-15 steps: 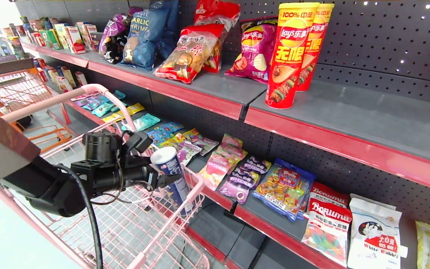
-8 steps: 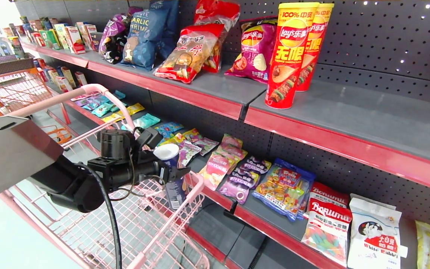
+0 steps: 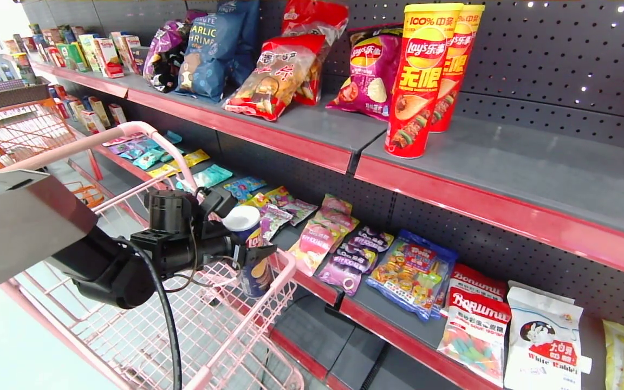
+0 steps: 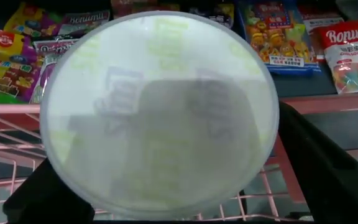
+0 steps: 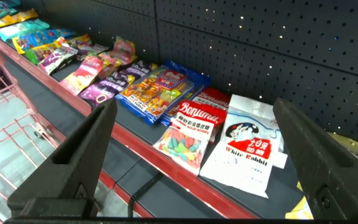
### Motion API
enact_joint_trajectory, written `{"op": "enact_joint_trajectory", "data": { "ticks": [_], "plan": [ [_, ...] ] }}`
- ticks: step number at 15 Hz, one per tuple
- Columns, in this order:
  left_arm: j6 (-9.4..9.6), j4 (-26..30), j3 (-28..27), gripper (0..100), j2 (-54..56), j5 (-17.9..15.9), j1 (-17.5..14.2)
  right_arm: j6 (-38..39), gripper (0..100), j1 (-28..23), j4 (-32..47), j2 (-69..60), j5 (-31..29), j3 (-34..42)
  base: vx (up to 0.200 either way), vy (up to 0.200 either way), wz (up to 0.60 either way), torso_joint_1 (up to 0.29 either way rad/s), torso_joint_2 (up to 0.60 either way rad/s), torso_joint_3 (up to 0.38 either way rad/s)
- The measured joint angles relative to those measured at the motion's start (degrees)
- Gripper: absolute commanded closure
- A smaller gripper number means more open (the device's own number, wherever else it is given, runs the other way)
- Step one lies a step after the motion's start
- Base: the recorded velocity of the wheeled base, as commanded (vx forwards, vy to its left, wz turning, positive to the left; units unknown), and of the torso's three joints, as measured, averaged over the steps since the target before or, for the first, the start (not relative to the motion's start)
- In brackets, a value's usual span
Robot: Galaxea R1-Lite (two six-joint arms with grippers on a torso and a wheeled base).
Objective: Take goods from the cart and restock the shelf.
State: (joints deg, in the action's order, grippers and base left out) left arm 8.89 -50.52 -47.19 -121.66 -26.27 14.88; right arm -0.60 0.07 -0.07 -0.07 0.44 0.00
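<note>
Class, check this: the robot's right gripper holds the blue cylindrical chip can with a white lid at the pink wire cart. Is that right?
No. The left gripper is open around the blue cylindrical chip can at the pink wire cart, as the head view shows; the right gripper is open and empty.

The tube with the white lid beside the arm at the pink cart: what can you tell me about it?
It is a tall round canister in a dark blue printed wrap with a chip picture, probably cardboard, capped by a translucent white plastic lid. It stands nearly upright at the front corner of the pink cart, its lower part behind the wire mesh. The left gripper is open around it just below the lid. Whether its base rests on anything is hidden.
</note>
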Motion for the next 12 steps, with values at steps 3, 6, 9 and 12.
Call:
{"op": "enact_joint_trajectory", "data": {
  "ticks": [3,6,9,12],
  "plan": [
    [0.04,-0.6,0.0,0,0.0,0.0,-1.3,0.0,0,0.0,0.0,0.0,0.0,0.0,0.000,0.000,0.00,0.000,0.00,0.000],
    [0.11,-0.9,0.1,100,-0.1,1.6,-1.9,0.0,0,0.0,0.0,0.0,0.1,0.0,0.000,0.000,0.00,0.000,0.00,0.000],
    [-0.57,-2.6,0.9,100,-0.1,1.7,-2.0,0.0,0,0.0,0.0,0.0,0.1,0.0,0.000,0.000,0.00,0.000,0.00,0.000],
    [-0.74,-4.2,2.2,100,0.7,1.8,-2.1,0.0,0,0.0,0.0,0.0,0.1,0.0,0.000,0.000,0.00,0.000,0.00,0.000]
  ]
}}
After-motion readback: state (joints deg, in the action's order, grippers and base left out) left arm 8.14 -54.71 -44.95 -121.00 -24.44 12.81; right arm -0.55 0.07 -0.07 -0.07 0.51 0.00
